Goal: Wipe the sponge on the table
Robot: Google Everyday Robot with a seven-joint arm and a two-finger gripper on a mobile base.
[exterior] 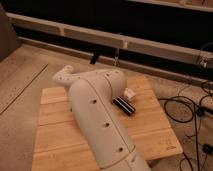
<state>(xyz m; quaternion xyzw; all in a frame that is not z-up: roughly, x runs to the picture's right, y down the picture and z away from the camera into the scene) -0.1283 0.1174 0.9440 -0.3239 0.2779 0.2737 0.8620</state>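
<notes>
My white arm [100, 120] reaches across the wooden table [155, 125] from the lower middle. Its end lies low over the left part of the tabletop. A dark ribbed block lies on the table just past the arm's edge. A small pale piece [131, 93] sits right behind it, touching or nearly touching the dark block. Whether that piece is the sponge I cannot tell. The arm hides most of what lies under the gripper.
Black cables [187, 107] loop on the floor to the right of the table. A long pale rail [125, 42] runs along the dark wall behind. The table's left part [50, 125] shows bare wood slats, and tan floor [20, 75] lies left of it.
</notes>
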